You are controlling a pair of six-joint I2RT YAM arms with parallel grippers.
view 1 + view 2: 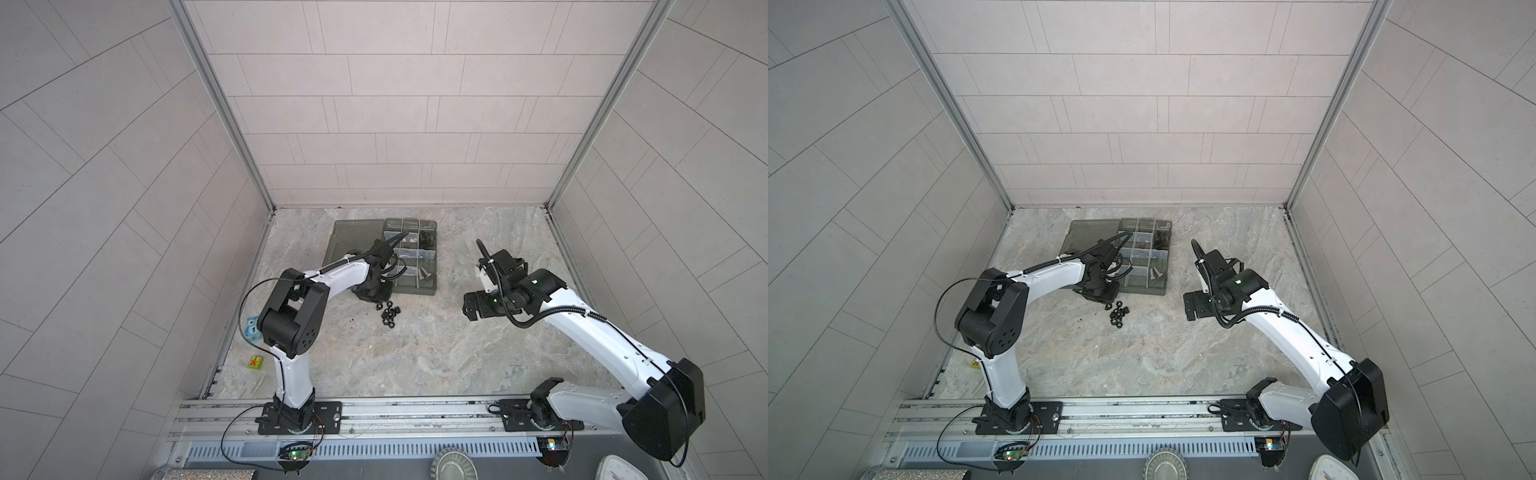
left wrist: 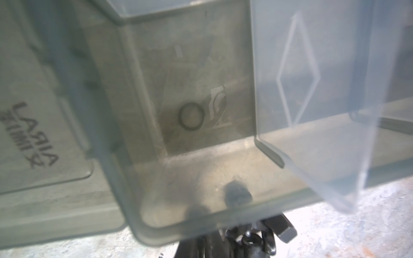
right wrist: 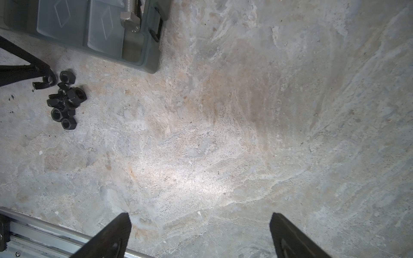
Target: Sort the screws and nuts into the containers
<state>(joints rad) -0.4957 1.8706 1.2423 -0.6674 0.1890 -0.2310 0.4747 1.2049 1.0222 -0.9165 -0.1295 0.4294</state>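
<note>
The left gripper has its jaws pressed together on a black hex nut, just off the near corner of the organizer box where its hinged lid joins it. The remaining nuts lie heaped on the marble-patterned table right beside the pinched one, slightly farther from the box. Through the lid, the left wrist view shows moulded lettering in reverse that seems to read "AIRAL". The smaller line beside it is too blurred to read. Diamond outlines mark the box's pale dividers. Two silver hex-head screws rest in the near corner compartment farthest from the lid. The right gripper hangs with its jaws wide apart above the table, well off the box's side opposite the lid. A blue object bearing a "1" sits far out beyond the lid side.
</note>
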